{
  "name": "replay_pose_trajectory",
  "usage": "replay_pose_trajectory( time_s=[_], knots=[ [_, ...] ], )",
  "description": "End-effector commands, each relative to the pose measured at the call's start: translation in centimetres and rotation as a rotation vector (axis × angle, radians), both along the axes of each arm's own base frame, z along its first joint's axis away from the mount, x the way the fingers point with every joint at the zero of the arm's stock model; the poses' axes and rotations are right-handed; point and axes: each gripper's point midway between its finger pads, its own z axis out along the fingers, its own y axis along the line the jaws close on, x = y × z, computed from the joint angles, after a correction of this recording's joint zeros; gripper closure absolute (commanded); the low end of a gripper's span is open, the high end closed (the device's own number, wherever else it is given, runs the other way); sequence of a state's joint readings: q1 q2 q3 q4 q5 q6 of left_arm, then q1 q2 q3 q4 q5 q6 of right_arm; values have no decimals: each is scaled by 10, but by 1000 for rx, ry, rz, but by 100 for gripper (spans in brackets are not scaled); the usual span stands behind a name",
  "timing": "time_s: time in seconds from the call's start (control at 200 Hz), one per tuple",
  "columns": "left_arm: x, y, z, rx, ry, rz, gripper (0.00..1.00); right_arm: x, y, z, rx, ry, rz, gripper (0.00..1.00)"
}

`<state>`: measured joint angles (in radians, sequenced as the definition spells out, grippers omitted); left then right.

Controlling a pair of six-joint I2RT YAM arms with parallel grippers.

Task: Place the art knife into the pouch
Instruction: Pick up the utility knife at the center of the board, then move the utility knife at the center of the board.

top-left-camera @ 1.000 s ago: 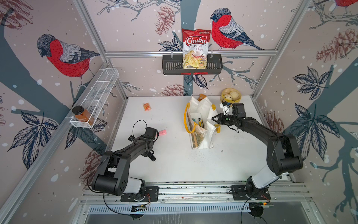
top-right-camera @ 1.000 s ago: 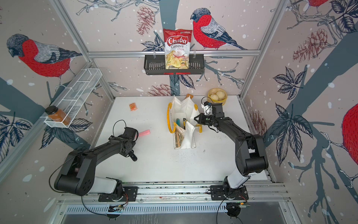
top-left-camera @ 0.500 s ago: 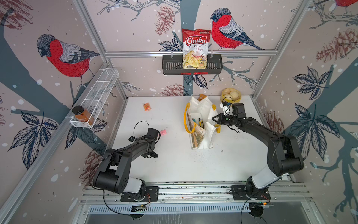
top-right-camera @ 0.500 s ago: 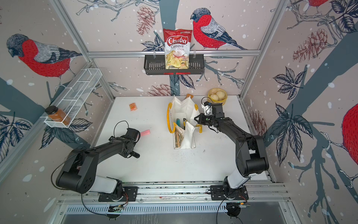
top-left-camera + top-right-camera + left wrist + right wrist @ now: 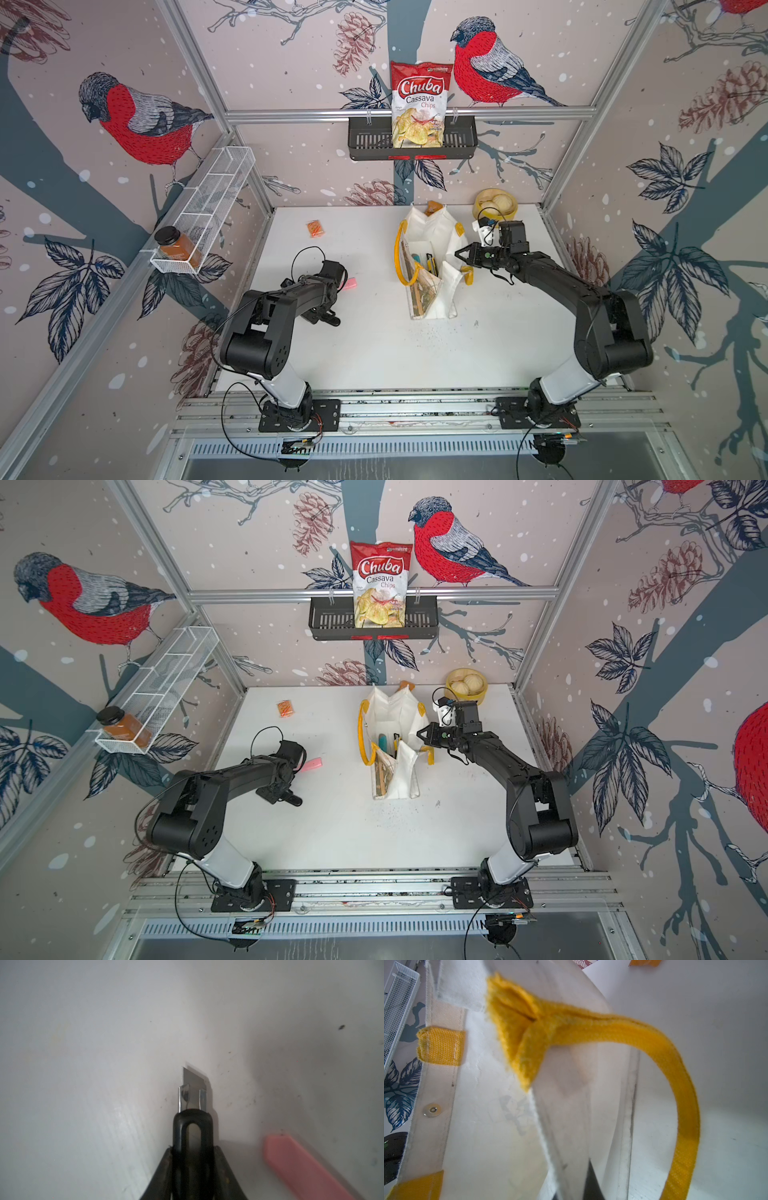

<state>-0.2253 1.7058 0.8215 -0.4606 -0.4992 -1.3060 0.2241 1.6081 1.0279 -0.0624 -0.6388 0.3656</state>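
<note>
**Step in hand: pick-up of the knife.**

1. In the left wrist view the left fingers (image 5: pixel 160 1178) stand narrow, one against each side of the black handle of the art knife (image 5: pixel 193 1126), at the lower centre of the frame. We judge the grip to be made.
2. The blade (image 5: pixel 192 1078) is extended. It points toward the upper part of the frame, and its tip is at or just above the worktop (image 5: pixel 83 1064); we cannot tell which.
3. A pink knife (image 5: pixel 301 1167) lies just beside the held one, at the lower right of the frame. It is not gripped.
4. In a top view the pouch (image 5: pixel 432 232) stands open, right of centre and well apart from the left arm. Other tools already stand inside it.
5. The right fingers (image 5: pixel 590 1180) are closed on the white rim of the pouch beside the yellow handle (image 5: pixel 654 1043). We judge that they hold the mouth open.

**Next move.**

- We lift the art knife clear of the worktop without dragging the blade or pushing the pink knife.
- We carry it toward the right of the top-view frame, to a position above the open mouth.
- We lower it into the pouch and open the left fingers only once it is inside.
- The exposed blade can snag the fabric, so we keep it away from the rim and the handle.
</note>
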Motion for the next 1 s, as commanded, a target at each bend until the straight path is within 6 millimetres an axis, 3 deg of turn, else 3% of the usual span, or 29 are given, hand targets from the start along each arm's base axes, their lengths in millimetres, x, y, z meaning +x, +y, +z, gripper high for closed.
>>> replay_pose_trajectory(
  time_s=[0.0,0.26,0.295,0.42,0.751,0.991],
  knots=[
    [2,-107,-35,-609,102,-95,71,-2,-1,0,-7,4,0,100],
    [37,-117,-39,-598,102,-157,71,-1,-3,-3,-11,12,-5,100],
    [51,-121,-32,-596,82,-183,71,-1,-3,-2,-11,10,-6,100],
    [69,-132,-27,-549,104,-289,72,-1,-5,0,-13,8,-11,100],
    [52,-133,-29,-497,190,-416,72,0,-5,-2,-12,10,-10,100],
    [67,-125,11,-430,122,-442,72,1,-5,-2,-12,12,-11,100]
  ],
)
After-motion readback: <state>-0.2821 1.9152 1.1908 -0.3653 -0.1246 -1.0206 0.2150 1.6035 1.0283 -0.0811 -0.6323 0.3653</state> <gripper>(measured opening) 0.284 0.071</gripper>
